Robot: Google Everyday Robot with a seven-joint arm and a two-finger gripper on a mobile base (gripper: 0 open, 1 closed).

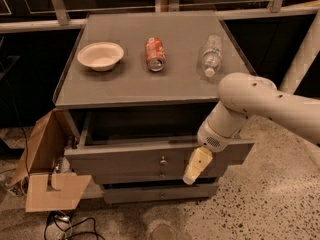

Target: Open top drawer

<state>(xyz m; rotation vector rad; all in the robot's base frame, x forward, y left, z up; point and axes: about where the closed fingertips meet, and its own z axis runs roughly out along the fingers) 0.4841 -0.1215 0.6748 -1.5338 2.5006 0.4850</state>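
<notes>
The top drawer (125, 160) is a wide grey panel with a small round brass knob (163, 160) at its centre. It stands pulled out from the grey cabinet, with a dark gap showing behind its front. My gripper (194, 167) hangs in front of the drawer's right half, to the right of the knob and apart from it. Its cream fingers point down and left. Two narrower drawers (160, 192) sit shut below.
On the cabinet top (125, 84) lie a white bowl (100, 55), a red can (155, 54) on its side and a clear bottle (211, 54). An open cardboard box (47, 164) stands at the left on the speckled floor, with cables (65, 225) below it.
</notes>
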